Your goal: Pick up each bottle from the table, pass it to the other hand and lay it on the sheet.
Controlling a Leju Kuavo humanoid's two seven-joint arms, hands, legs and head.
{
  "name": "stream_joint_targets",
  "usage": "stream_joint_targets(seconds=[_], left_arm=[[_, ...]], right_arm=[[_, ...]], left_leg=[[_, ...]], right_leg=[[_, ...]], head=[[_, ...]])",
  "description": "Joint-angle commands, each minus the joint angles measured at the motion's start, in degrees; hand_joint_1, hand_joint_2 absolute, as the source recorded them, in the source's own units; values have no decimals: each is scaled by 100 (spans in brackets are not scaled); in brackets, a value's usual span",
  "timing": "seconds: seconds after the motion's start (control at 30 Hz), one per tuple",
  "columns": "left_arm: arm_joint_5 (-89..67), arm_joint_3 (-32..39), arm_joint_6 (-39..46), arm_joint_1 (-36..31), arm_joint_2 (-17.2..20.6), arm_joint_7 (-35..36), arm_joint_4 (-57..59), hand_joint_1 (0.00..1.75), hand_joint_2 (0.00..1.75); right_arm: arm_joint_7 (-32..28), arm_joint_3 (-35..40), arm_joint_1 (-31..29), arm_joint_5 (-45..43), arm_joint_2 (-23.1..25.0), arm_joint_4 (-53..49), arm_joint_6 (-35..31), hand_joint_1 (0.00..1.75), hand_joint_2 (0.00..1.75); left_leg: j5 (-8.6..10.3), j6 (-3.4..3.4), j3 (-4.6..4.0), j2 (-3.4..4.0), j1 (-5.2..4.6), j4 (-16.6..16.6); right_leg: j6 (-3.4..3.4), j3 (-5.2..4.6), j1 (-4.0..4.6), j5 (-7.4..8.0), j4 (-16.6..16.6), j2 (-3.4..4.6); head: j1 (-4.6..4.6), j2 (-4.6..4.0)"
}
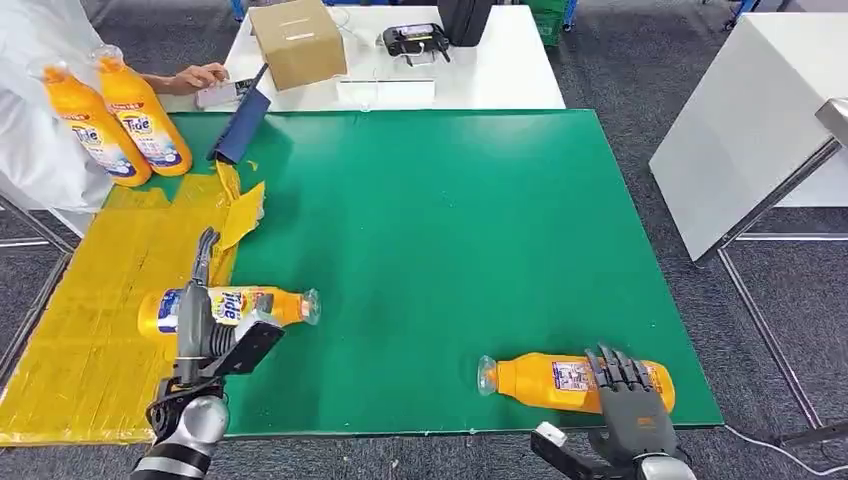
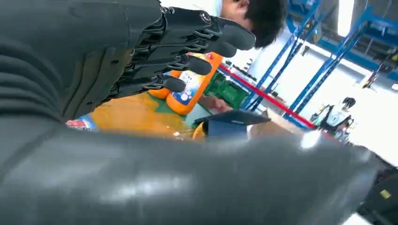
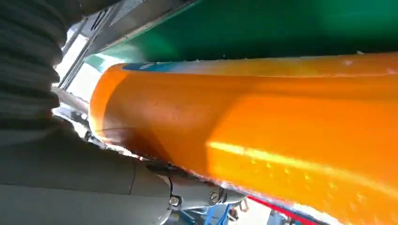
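Yellow sheet: left of green mat.
Left hand: fingers spread, holding nothing, over Tide bottle lying on sheet.
Right hand: fingers draped over second bottle lying on mat; grasp unclear.

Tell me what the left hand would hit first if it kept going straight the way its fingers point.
Probably the dark blue folder standing at the far end of the yellow sheet; the left hand points that way, though depth is unclear.
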Motion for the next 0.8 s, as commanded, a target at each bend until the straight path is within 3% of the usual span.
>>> stream_joint_targets(seconds=[0.03, 0.2, 0.23, 0.27, 0.3, 0.4, 0.6, 0.8], left_arm=[[89, -349, -41, 218, -74, -1, -597, 0, 175], [221, -361, -86, 200, -78, -27, -544, 0, 175], [268, -358, -98, 192, -80, -56, -511, 0, 175], [267, -364, -94, 190, -88, -69, -484, 0, 175], [289, -370, -89, 191, -94, -86, -465, 0, 175], [352, -392, -60, 198, -102, -137, -443, 0, 175], [546, -378, -13, 313, -77, -278, -539, 0, 175], [576, -387, 3, 345, -106, -327, -559, 0, 175]], right_arm=[[-412, -755, -629, 267, 843, 1623, -150, 0, 175], [-525, -824, -792, 404, 958, 1773, -13, 0, 175], [-597, -855, -823, 417, 991, 1811, -3, 31, 175], [-680, -862, -878, 432, 1032, 1866, 2, 148, 175], [-761, -848, -924, 382, 1049, 1913, 38, 175, 175], [-997, -745, -1005, 207, 1048, 1955, 123, 175, 175], [-1948, -261, -939, -1281, 886, 1067, 119, 175, 175], [-2232, 53, -927, -1860, 880, 406, 119, 175, 175]], left_leg=[[-5, -6, 26, -1, 12, -7], [-13, -11, 40, 61, 15, -7], [-19, -22, 35, 70, 15, -7], [-18, -16, 32, 79, 12, -8], [-16, -9, 29, 77, 15, -9], [-9, 2, 37, 92, 17, -14], [9, 18, 26, 144, 17, -15], [18, 27, 30, 168, 13, -14]], right_leg=[[-8, 30, 9, 2, -19, 26], [-20, 29, 13, 21, -18, 83], [-25, 21, 14, 16, -19, 89], [-17, 14, 12, -3, -20, 96], [-22, 13, 14, -15, -25, 107], [-14, -30, 15, -15, -34, 114], [-17, -60, 16, -24, -31, 160], [-15, -61, 14, -36, -25, 169]], head=[[2, 0], [2, 0], [4, 0], [2, 0], [2, 0], [4, 0], [4, 0], [4, 0]])
